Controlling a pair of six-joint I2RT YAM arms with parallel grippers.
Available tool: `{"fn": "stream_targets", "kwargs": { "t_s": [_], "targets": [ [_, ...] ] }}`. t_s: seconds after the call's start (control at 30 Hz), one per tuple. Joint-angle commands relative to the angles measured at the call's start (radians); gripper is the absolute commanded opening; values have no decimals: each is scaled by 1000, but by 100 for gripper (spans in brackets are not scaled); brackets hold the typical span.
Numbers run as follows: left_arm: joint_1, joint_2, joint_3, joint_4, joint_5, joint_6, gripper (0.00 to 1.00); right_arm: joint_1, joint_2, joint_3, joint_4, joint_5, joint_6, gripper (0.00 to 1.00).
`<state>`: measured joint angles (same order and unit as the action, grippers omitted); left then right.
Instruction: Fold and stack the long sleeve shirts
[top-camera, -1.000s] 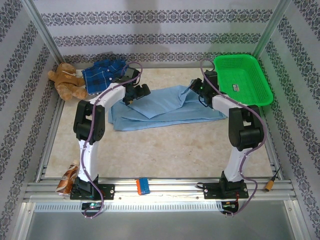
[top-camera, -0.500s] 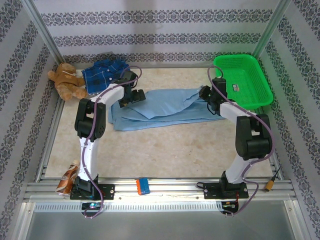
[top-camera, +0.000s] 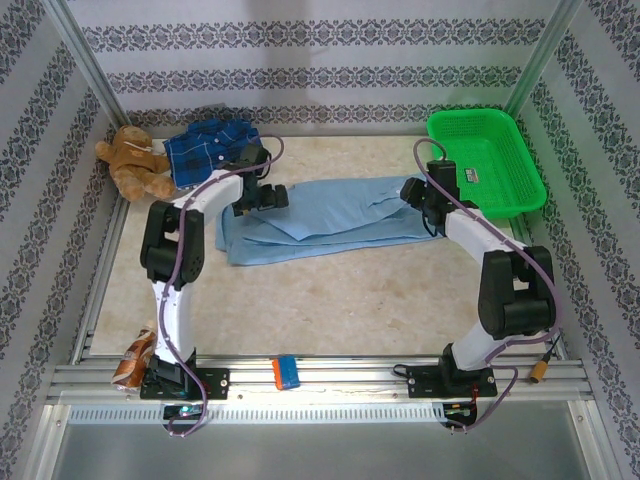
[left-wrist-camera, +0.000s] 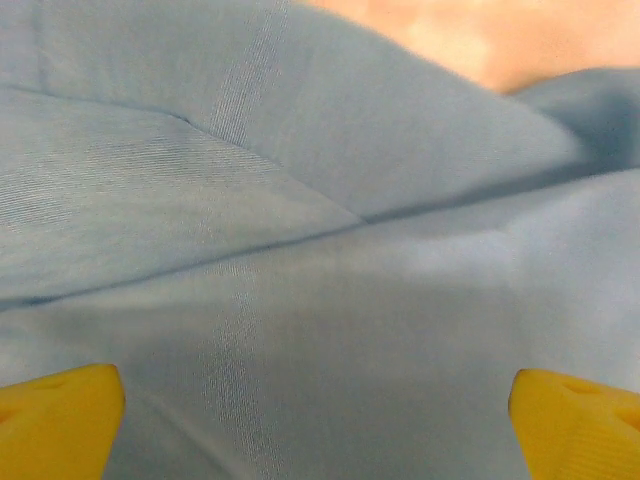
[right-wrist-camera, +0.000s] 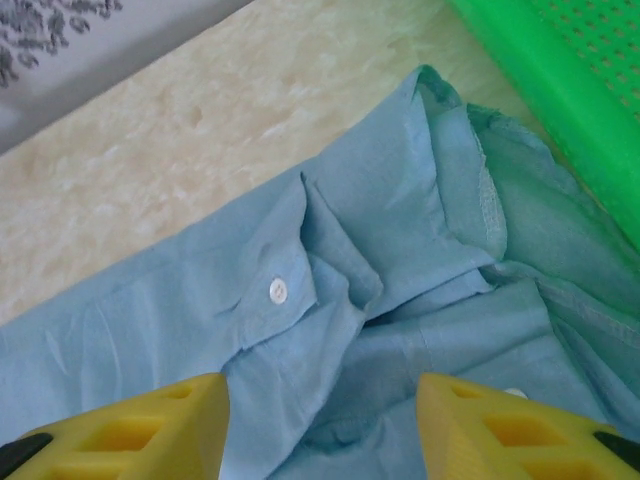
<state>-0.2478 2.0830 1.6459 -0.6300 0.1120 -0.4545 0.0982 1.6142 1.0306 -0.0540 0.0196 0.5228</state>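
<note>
The plain light blue long sleeve shirt (top-camera: 330, 215) lies roughly folded across the middle of the table. In the right wrist view its cuff with a white button (right-wrist-camera: 278, 291) lies crumpled below my fingers. The dark blue plaid shirt (top-camera: 205, 148) sits bunched at the back left. My left gripper (top-camera: 262, 195) hangs wide open just over the blue shirt's left end, its yellow fingertips (left-wrist-camera: 60, 420) far apart above the cloth (left-wrist-camera: 330, 250). My right gripper (top-camera: 415, 192) stands open over the shirt's right end (right-wrist-camera: 320, 430), holding nothing.
A green basket (top-camera: 495, 160) stands at the back right, close to the right gripper, its wall (right-wrist-camera: 560, 90) beside the cuff. A brown teddy bear (top-camera: 135, 160) lies at the back left. A snack packet (top-camera: 133, 355) and a small blue-orange item (top-camera: 285, 371) rest on the front rail.
The right gripper has opened and let go of the blue shirt's right end, which now lies on the table. The left gripper has shifted slightly to the front and left, staying open.
</note>
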Motion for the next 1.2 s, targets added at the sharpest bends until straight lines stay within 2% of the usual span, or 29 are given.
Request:
{"fn": "stream_targets", "kwargs": {
  "t_s": [0.0,0.17,0.37,0.57,0.8,0.97,1.17],
  "targets": [
    [-15,-126,6,-12,30,-45,99,45,-19,63,-116,7,-80,53],
    [-61,-157,13,21,97,-176,96,112,17,151,-154,-89,-103,49],
    [-88,-139,-151,131,80,-298,86,115,189,239,-206,-14,-48,33],
    [-74,-77,-219,137,-5,-275,85,105,288,266,-194,74,-28,31],
    [-49,-43,-268,115,-72,-209,85,105,355,285,-308,198,-19,31],
    [-30,-37,-268,62,-111,-115,86,124,329,217,-328,209,0,31],
    [-12,-41,-233,30,-141,-14,88,190,265,137,-430,243,3,30]
  ]
}}
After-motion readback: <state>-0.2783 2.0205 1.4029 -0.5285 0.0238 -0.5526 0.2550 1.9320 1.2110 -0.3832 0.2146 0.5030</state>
